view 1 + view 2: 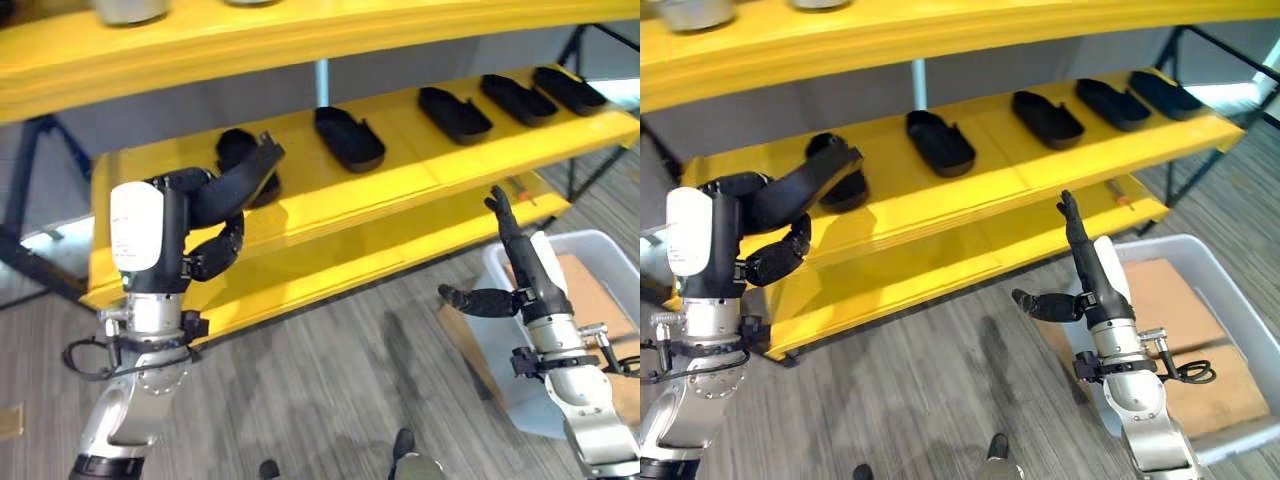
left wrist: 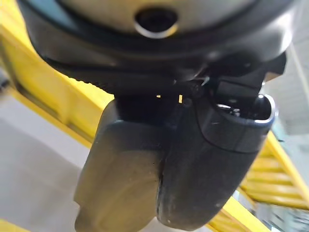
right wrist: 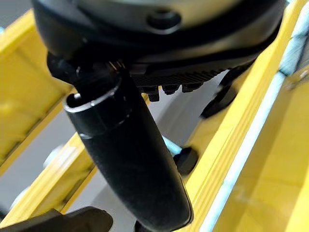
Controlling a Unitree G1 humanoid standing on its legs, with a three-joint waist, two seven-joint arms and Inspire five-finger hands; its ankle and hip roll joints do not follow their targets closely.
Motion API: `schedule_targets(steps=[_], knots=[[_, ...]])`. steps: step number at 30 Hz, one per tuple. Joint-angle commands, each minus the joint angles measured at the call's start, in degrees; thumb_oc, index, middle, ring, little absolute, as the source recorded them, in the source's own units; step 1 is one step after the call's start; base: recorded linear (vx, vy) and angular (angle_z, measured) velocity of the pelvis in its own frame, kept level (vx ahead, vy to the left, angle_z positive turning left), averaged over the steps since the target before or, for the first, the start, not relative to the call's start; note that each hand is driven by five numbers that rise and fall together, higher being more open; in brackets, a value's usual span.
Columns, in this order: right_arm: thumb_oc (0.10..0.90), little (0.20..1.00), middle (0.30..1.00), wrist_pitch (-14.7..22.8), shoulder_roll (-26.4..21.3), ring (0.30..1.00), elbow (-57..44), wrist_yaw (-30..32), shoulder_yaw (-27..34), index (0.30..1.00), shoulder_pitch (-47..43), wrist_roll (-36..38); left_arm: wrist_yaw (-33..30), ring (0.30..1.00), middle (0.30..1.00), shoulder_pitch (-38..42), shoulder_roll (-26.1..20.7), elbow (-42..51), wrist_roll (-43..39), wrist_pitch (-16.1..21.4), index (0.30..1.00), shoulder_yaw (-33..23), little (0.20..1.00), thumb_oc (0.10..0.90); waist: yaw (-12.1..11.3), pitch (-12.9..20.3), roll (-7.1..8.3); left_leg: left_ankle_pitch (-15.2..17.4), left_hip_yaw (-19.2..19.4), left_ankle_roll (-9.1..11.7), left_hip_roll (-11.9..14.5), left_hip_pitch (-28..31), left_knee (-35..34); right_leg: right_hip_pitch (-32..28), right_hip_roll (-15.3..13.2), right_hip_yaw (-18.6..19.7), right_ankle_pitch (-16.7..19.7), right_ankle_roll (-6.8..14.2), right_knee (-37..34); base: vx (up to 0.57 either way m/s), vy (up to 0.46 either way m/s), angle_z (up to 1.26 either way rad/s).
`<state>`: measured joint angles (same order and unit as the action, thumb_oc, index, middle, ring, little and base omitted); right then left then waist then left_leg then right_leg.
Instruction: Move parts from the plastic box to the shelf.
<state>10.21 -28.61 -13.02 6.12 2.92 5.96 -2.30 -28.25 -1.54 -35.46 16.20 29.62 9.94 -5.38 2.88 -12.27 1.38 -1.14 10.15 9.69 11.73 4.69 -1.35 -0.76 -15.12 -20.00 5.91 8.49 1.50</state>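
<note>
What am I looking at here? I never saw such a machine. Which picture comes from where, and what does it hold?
This is a humanoid robot with two silver-grey arms ending in dark hands. The two wide pictures come from a camera on its head, looking down. The two close pictures come from cameras on its wrists, so each hand's dark bulk shows very near.

In front stands a yellow shelf. On its middle level lie black oval parts in a row. The left hand is raised at the shelf, its fingers curled around one black part, above another part lying there. The right hand is open, fingers straight, holding nothing. Beside it on the grey floor stands the plastic box, with brown cardboard inside.
</note>
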Motion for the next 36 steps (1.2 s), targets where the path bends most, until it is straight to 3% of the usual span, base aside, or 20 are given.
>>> schedule_targets(steps=[1,2,5,13,17,21,24,26,28,30,33,36], knots=[[0.900,1.000,1.000,5.0,-5.0,1.000,-4.3,3.6,2.5,1.000,-3.4,-0.7,-5.4,0.300,0.300,4.4,-1.5,6.0,-0.4,3.8,0.300,-4.8,0.300,0.400,2.6,7.5,-0.97,-1.9,-0.6,-1.1,4.0,-0.4,-0.8,-1.1,2.3,0.9,-4.5,-1.0,0.7,0.07,0.260,0.12],[0.900,1.000,1.000,4.6,-3.7,1.000,-3.7,3.7,1.9,1.000,-3.7,-1.7,-6.2,0.300,0.300,3.7,-1.9,5.6,0.1,3.4,0.300,-5.5,0.300,0.400,1.8,7.8,-0.48,-0.6,-0.4,-2.4,0.6,0.8,-3.0,-1.3,0.0,0.8,-3.2,0.7,0.5,0.07,0.330,0.07],[0.900,1.000,1.000,4.1,-2.2,1.000,-3.0,3.3,0.6,1.000,-4.9,-2.6,-6.9,0.300,0.300,2.4,-2.6,5.3,0.7,2.9,0.300,-7.2,0.300,0.400,0.9,7.8,0.89,1.1,-0.3,-4.0,-2.4,0.6,-3.6,-0.8,-2.7,1.3,-0.8,2.6,0.3,0.04,0.293,-0.07],[0.900,1.000,1.000,3.7,-0.9,1.000,-2.9,1.5,-2.5,1.000,-7.2,-3.0,-7.1,0.300,0.300,-1.0,-1.7,5.5,1.2,2.2,0.300,-10.0,0.300,0.400,-0.9,8.0,3.01,4.0,0.2,-7.5,-8.3,0.5,-3.6,0.0,-7.8,2.2,5.6,5.6,-1.3,0.04,0.176,-0.03],[0.900,1.000,1.000,3.5,-0.3,1.000,-2.2,1.1,-4.8,1.000,-9.4,-3.5,-7.0,0.300,0.300,-1.6,-1.9,5.8,2.2,1.5,0.300,-10.1,0.300,0.400,-1.9,7.3,3.30,5.2,0.5,-9.3,-10.8,0.7,-3.6,2.5,-9.9,4.2,8.6,6.0,1.0,0.01,0.213,-0.13],[0.900,1.000,1.000,3.3,0.1,1.000,-1.5,0.3,-6.3,1.000,-9.4,-3.5,-5.9,0.300,0.300,-1.4,-2.4,5.2,2.3,1.4,0.300,-9.3,0.300,0.400,-2.0,5.4,2.38,6.1,0.3,-11.2,-12.4,2.1,-3.6,5.8,-11.2,7.2,9.9,4.7,9.3,0.02,0.175,-0.34],[0.900,1.000,1.000,3.6,0.2,1.000,-1.4,-0.4,-6.4,1.000,-8.6,-2.9,-5.0,0.300,0.300,-1.4,-2.5,4.1,1.4,1.3,0.300,-8.8,0.300,0.400,-1.2,3.8,1.42,6.9,0.0,-11.8,-12.0,3.0,-3.6,10.2,-8.1,9.8,7.7,3.7,15.5,0.04,0.086,-0.27],[0.900,1.000,1.000,3.5,-0.2,1.000,-1.1,-1.3,-5.8,1.000,-7.7,-2.1,-4.3,0.300,0.300,-1.7,-2.1,3.2,0.7,1.4,0.300,-8.8,0.300,0.400,0.4,3.4,0.64,7.2,0.2,-11.3,-11.3,3.5,-3.6,14.1,-1.7,11.5,3.1,2.3,12.4,0.12,0.011,-0.38],[0.900,1.000,1.000,3.7,-0.6,1.000,-1.1,-1.6,-5.3,1.000,-7.1,-1.1,-3.9,0.300,0.300,-1.7,-1.7,2.5,0.4,1.3,0.300,-9.4,0.300,0.400,1.2,3.3,0.60,7.3,0.0,-10.5,-11.3,3.7,-3.6,16.1,1.5,12.6,4.4,2.2,4.3,0.23,-0.110,-0.30],[0.900,1.000,1.000,4.1,-1.2,1.000,-2.2,-2.1,-3.8,1.000,-4.9,-1.1,-3.4,0.300,0.300,-1.2,-1.6,1.1,0.5,1.0,0.300,-8.6,0.300,0.400,3.7,3.2,0.74,8.9,-1.8,-9.5,-10.8,5.4,-3.6,17.0,5.2,18.6,5.5,2.8,-2.1,0.28,-0.142,0.13],[0.900,1.000,1.000,4.2,-1.5,1.000,-2.9,-2.8,-1.9,1.000,-2.1,-1.1,-2.1,0.300,0.300,-1.2,-1.0,1.1,1.1,1.7,0.300,-7.5,0.300,0.400,4.4,3.5,1.61,8.9,-2.7,-8.9,-10.7,6.3,-3.6,15.7,5.7,20.0,6.1,2.6,-2.6,0.14,-0.126,0.59],[0.900,1.000,1.000,4.4,-2.3,1.000,-3.4,-3.4,0.3,1.000,0.3,0.7,-1.9,0.300,0.300,-2.9,1.2,1.7,0.0,2.5,0.300,-7.6,0.300,0.400,5.0,4.6,0.97,8.2,-3.4,-8.5,-9.3,6.7,-3.6,14.8,6.8,18.4,6.0,1.9,-2.2,0.21,-0.218,0.75]])
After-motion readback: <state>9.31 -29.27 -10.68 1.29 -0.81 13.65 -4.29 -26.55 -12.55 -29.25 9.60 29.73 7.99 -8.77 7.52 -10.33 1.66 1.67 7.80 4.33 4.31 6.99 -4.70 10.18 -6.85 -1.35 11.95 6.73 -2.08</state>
